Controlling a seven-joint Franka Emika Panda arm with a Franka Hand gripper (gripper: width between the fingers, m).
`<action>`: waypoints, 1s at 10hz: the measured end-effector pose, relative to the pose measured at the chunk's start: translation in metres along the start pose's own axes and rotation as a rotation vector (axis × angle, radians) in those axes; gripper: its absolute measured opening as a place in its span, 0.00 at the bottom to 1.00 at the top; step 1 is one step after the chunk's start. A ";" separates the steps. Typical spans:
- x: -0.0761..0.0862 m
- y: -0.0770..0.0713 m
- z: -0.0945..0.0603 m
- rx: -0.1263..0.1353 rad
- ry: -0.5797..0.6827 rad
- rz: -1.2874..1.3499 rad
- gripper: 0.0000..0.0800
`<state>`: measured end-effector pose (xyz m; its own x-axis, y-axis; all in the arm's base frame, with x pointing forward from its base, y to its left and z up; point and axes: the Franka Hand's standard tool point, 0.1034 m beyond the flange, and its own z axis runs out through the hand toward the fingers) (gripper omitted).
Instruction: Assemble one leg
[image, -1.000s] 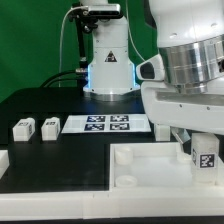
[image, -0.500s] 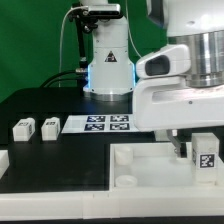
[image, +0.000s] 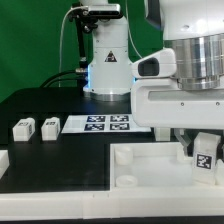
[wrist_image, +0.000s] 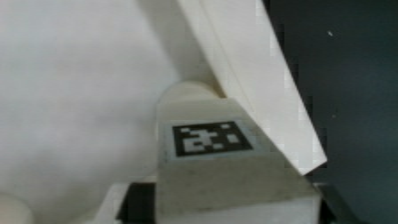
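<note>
I am seeing the tool (image: 203, 150) clenching a leg (image: 205, 156) over the big white tray (image: 150, 165) at the exterior view's right, while three spare legs (image: 35, 127) are sitting on the counter (image: 60, 160).

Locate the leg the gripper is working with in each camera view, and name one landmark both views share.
Exterior view: the leg stands at the picture's right edge, under the gripper, tag facing the camera, over the white slab.
Wrist view: the leg fills the lower centre, tag visible, its far end against the slab's raised rim.
Shared landmark: the square marker tag on the leg.
</note>
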<state>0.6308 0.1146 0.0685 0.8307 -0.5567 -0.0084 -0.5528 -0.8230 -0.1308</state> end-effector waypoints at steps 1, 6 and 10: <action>0.001 0.002 0.000 0.008 -0.006 0.151 0.38; 0.003 0.006 0.001 0.070 -0.129 1.006 0.38; 0.001 0.004 0.001 0.073 -0.117 0.885 0.70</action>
<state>0.6297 0.1107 0.0673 0.1057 -0.9657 -0.2371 -0.9921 -0.0863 -0.0911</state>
